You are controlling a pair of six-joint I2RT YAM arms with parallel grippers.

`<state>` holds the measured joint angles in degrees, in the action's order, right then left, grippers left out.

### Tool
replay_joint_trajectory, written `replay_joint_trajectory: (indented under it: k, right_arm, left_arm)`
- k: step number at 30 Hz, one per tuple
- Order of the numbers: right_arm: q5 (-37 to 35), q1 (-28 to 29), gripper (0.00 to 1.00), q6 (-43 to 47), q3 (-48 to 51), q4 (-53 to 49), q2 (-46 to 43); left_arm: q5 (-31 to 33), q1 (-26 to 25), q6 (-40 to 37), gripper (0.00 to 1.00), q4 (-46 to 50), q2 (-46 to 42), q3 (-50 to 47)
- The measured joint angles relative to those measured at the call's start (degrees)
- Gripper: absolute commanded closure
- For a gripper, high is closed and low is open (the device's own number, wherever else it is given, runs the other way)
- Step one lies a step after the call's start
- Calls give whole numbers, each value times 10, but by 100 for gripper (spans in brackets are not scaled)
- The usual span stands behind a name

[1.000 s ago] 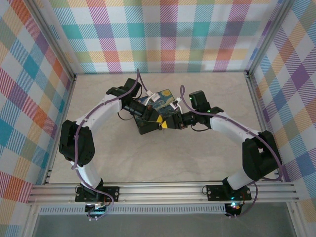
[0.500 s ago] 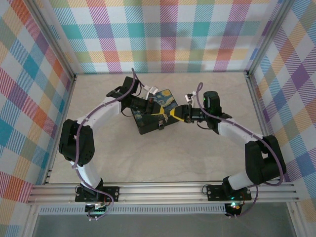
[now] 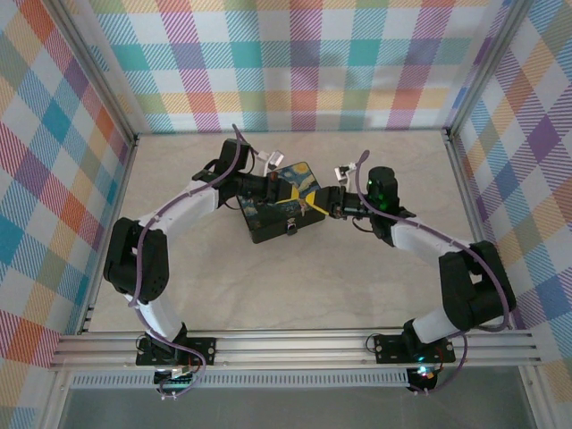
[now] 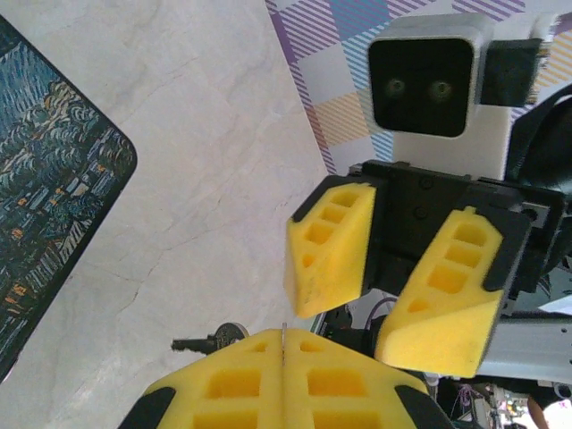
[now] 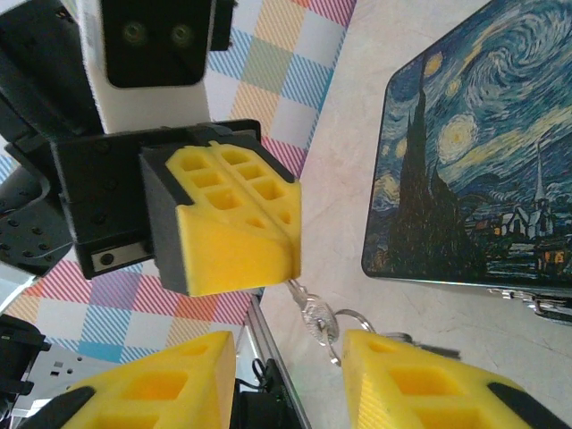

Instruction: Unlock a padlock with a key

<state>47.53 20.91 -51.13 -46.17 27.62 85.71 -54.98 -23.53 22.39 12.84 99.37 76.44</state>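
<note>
Likely passing the key (image 5: 315, 317), pinched tight in the left pincer (image 4: 282, 347) mid-frame, to the partly spread right pincer (image 5: 286, 350); next, squeezing it, then reaching the padlock (image 3: 291, 228) on the tin (image 5: 465, 161), lower edge.

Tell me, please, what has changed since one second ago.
The right gripper drew back rightward off the tin box's near right edge and now faces the left gripper, jaws open. The left gripper edged forward above it, staying shut on a small key. The tin box hardly moved.
</note>
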Motion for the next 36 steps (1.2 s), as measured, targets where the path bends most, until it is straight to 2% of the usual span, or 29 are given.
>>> replay_joint_trajectory:
  k: [6, 23, 36]
  right_arm:
    - [-2, 3, 63, -7, 0, 12, 14]
    - [14, 12, 79, -51, 0, 108, 56]
    - [29, 17, 83, -75, 0, 133, 58]
  left_arm:
    - [0, 0, 8, 100, -12, -6, -2]
    - [0, 0, 21, 100, -21, -10, -12]
    - [-5, 0, 31, 100, -35, -14, -12]
